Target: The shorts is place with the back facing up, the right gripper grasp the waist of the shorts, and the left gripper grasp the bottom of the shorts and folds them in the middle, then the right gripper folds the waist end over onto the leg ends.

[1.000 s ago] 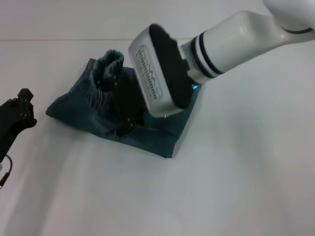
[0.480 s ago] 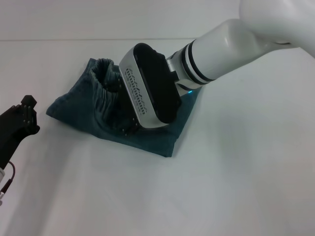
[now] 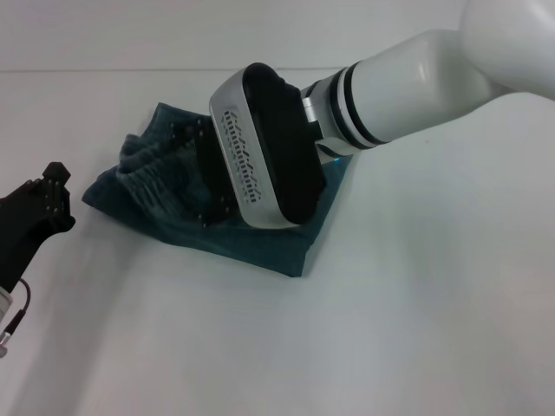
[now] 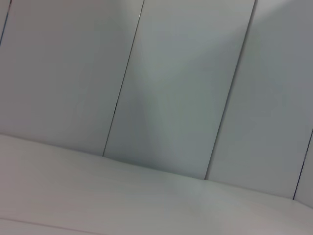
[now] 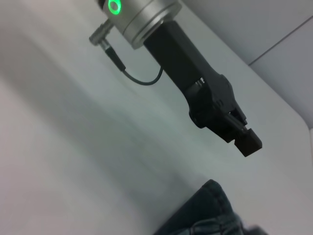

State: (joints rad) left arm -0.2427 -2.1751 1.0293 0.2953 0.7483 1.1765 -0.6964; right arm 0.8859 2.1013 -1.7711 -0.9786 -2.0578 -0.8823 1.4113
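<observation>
Here, the fingers of the right gripper are seen spread open in the head view to the left of the arm's own broad silver-and-black wrist housing; dark parts of the claw are seen low over the gathered denim, right at the ruffled waist. The waist is seen lying rumpled on top of the folded body of the shorts, toward the robot's left side of the bundle. The shorts are spread as a compact blue-green shape on the white table, one corner pointing toward the robot, and much of their far half is covered by the right arm, which reaches in from the upper right. A cyan glow is glimpsed beneath the arm, at the far-right edge of the fabric. The left gripper is held apart from the garment, just off its leftmost corner, not touching it; in the right wrist view its fingers are seen drawn together with nothing between them, on a silver arm carrying a green ring light. A dark edge of the denim is shown below that claw in the same view. Only pale wall panels and table surface are shown by the left wrist view.
</observation>
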